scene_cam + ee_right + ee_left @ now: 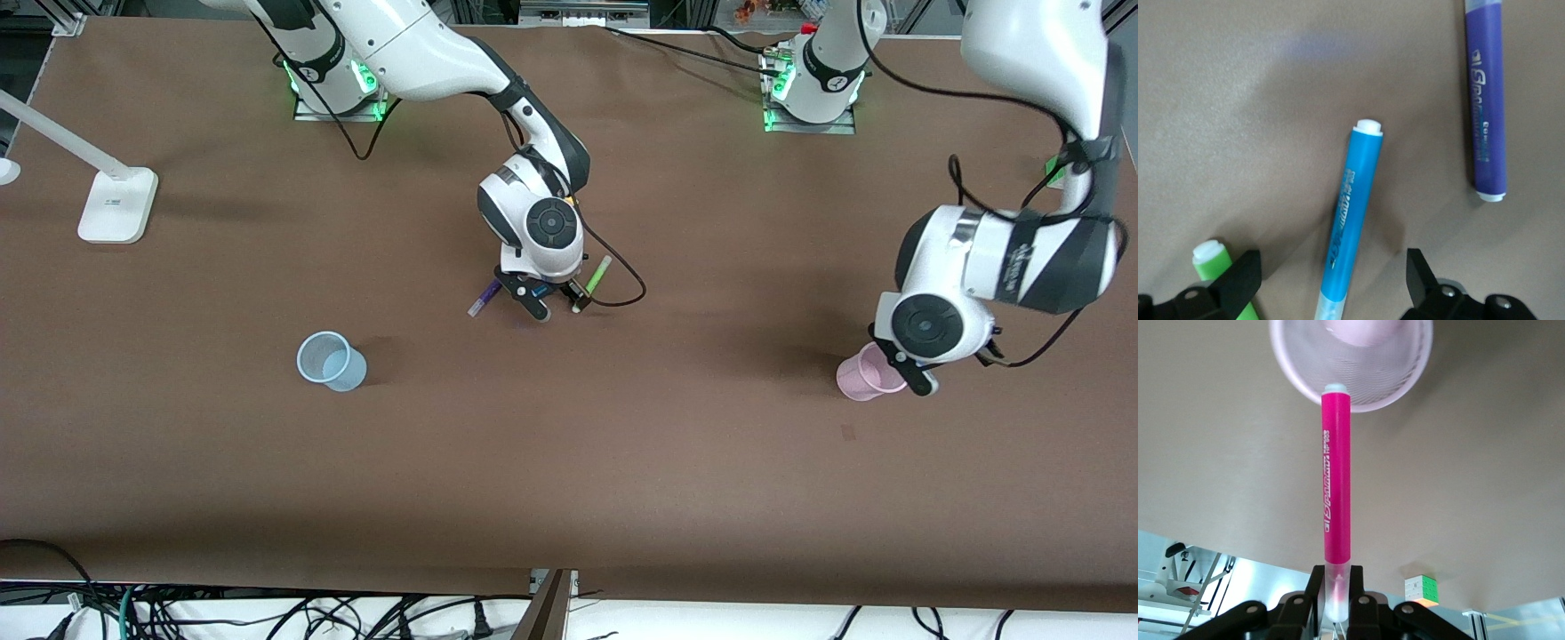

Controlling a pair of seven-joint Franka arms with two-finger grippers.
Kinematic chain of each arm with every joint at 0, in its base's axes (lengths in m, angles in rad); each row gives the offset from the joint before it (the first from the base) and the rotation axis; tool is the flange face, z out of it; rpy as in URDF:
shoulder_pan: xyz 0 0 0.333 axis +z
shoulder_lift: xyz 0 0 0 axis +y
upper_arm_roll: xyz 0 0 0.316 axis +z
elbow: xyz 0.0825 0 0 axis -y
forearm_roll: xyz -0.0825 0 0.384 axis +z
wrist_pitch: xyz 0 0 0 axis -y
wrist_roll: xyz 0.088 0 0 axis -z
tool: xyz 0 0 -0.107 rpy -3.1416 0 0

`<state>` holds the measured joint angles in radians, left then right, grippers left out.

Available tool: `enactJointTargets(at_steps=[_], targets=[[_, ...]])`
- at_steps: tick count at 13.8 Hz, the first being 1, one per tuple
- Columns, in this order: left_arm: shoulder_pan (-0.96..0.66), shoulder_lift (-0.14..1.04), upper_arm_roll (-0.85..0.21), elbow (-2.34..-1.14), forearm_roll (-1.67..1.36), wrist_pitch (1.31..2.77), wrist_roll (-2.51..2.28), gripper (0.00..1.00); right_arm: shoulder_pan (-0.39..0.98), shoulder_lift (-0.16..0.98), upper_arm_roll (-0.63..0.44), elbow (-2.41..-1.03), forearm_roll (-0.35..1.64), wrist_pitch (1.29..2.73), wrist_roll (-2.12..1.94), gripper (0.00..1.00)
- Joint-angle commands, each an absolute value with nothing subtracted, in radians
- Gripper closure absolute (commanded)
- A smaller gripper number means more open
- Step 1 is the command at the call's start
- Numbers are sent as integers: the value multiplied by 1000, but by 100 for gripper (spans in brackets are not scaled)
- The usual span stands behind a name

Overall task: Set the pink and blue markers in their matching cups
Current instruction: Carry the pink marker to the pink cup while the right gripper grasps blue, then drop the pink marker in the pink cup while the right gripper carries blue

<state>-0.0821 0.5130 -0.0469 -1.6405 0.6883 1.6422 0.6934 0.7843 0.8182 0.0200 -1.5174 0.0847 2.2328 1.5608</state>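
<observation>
The slim magenta-pink marker (1336,477) is pinched by its pale cap end between the closed fingers of the left gripper (1336,603), hanging straight out from them with its white tip at the rim of the pale pink translucent cup (1351,360), seemingly lined up for dropping in. The bright blue marker (1350,223) lies flat on the brown surface (1271,100), lengthwise in the gap between the right gripper's (1331,273) wide-spread fingers, its white end pointing away from them; a grasp looks imminent

A dark purple marker (484,298) and a lime green marker (597,276) lay near the middle of the brown table (622,462), close together. A white lamp base (116,205) stood toward the right arm's end, and a colour-patch cube (1421,590) showed in the left wrist view.
</observation>
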Motion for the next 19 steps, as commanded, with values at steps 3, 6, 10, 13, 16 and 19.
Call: enactJointTargets(at_steps=[3, 6, 10, 13, 16, 19], targets=[[-104, 548, -49, -1594, 715, 1591, 713, 42, 776, 808, -2, -1517, 95, 2229, 1574, 6], [-104, 543, -54, -1592, 713, 1591, 721, 0, 775, 807, -2, -1517, 97, 2229, 1560, 21], [-124, 531, -55, -1588, 712, 1588, 716, 0, 775, 798, -2, -1519, 97, 2224, 1533, 100], [-129, 457, -57, -1582, 692, 1586, 707, 0, 772, 790, -2, -1519, 97, 2221, 1522, 100], [-124, 416, -51, -1493, 557, 1518, 703, 0, 735, 755, 0, -1517, 100, 2194, 1477, 100], [-112, 413, -43, -1366, 398, 1416, 591, 0, 664, 671, 0, -1516, 190, 2062, 1349, 100]])
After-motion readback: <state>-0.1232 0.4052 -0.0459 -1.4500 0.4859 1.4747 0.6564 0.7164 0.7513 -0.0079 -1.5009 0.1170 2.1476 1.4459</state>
